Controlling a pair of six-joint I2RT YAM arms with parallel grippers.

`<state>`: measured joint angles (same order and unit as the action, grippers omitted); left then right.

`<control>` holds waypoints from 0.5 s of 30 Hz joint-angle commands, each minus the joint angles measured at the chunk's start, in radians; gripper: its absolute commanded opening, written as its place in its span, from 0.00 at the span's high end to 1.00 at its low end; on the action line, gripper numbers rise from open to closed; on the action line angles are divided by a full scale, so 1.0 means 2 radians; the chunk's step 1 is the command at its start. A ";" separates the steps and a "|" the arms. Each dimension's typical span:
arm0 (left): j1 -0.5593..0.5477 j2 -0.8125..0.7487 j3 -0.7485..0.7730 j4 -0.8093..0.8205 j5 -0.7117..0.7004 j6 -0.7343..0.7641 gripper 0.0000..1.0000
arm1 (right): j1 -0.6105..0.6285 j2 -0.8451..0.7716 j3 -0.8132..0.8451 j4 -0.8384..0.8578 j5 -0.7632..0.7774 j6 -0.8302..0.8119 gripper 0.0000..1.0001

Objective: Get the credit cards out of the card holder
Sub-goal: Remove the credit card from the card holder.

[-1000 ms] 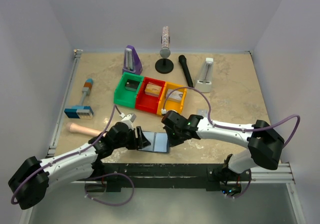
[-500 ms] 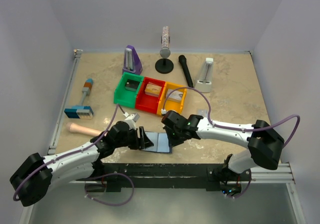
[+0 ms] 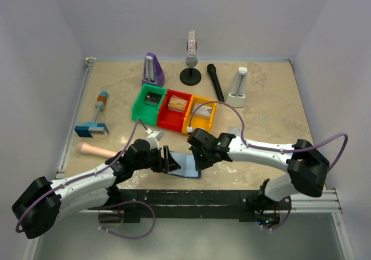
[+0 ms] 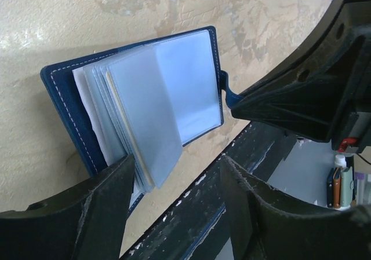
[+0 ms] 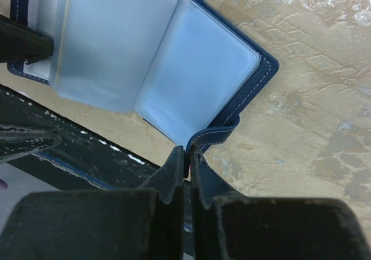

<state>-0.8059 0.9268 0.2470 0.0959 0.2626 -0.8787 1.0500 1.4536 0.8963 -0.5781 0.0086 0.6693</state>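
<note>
At the near edge of the table [image 3: 272,115], the card holder [image 4: 145,103] lies open between the two grippers, its clear pockets fanned out over the navy cover. The left gripper [image 4: 177,170] stands wide. One finger overlaps the holder's lower left corner, and the loose corner of the raised leaves hangs in the gap between the fingers. It grips nothing that can be made out. A thin yellowish edge [image 4: 119,112] shows among the leaves; whether it is a card cannot be told.

The right gripper [image 5: 186,153] is pinched tight on the holder's small navy strap at the cover's right edge.

A second ago the holder lay flat and spread. Now its left half is tipped up against the left gripper, which has edged towards the right one, and less pale lining shows from above. The right gripper has not moved.

Further back sit the green bin [image 3: 149,102], red bin [image 3: 175,108] and yellow bin [image 3: 202,113], touching in a row. The blue-and-white block [image 3: 91,130] lies off to the left, all as before.
</note>
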 commanded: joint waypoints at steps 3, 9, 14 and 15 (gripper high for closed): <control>-0.004 0.004 0.027 0.036 0.020 0.005 0.35 | 0.003 0.003 0.009 0.018 -0.003 -0.005 1.00; -0.004 0.004 0.028 0.036 0.020 0.006 0.35 | 0.003 0.002 0.009 0.017 -0.003 -0.005 1.00; -0.004 0.004 0.028 0.026 0.012 0.007 0.35 | 0.003 0.000 0.009 0.016 -0.003 -0.006 1.00; -0.004 0.001 0.027 0.022 0.007 0.008 0.35 | 0.003 0.000 0.009 0.015 -0.003 -0.006 1.00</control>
<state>-0.8074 0.9333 0.2676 0.1154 0.2832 -0.8787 1.0500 1.4536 0.8963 -0.5781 0.0086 0.6693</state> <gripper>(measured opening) 0.650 0.026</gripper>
